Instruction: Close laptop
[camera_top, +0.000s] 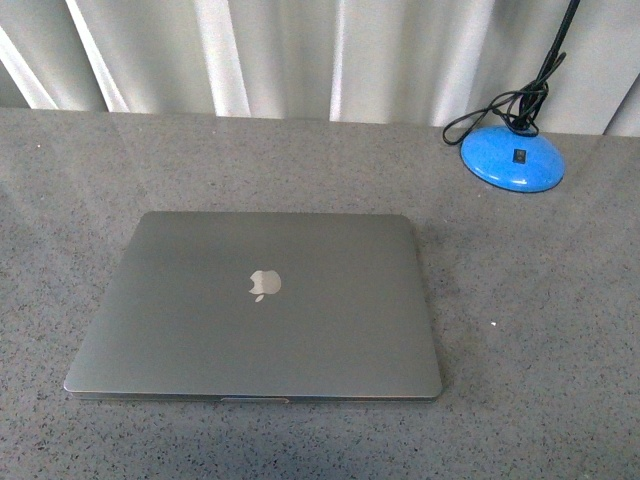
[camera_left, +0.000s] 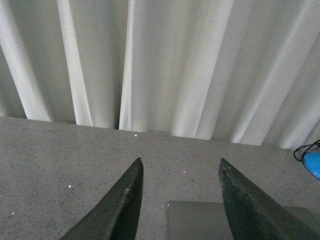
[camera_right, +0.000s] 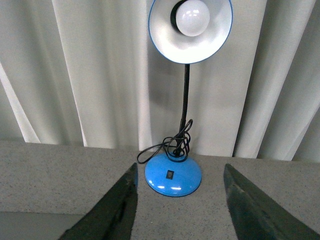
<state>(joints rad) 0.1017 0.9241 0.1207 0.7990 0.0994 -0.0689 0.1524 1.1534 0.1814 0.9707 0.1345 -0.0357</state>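
Note:
The laptop (camera_top: 260, 305) lies flat on the grey table with its lid down, silvery apple logo facing up. Neither arm shows in the front view. In the left wrist view my left gripper (camera_left: 180, 167) is open above the table, and a corner of the laptop (camera_left: 197, 220) sits between and below its dark fingers (camera_left: 125, 200). My right gripper (camera_right: 180, 172) is open too, held over the table and facing the blue lamp; a strip of the laptop's edge (camera_right: 35, 225) shows beside one finger. Nothing is held by either gripper.
A blue desk lamp (camera_top: 513, 158) with a coiled black cord stands at the back right of the grey table (camera_top: 540, 330); its base (camera_right: 173, 174) and white shade (camera_right: 190, 27) fill the right wrist view. A pleated white curtain (camera_top: 300, 50) hangs behind the table's far edge.

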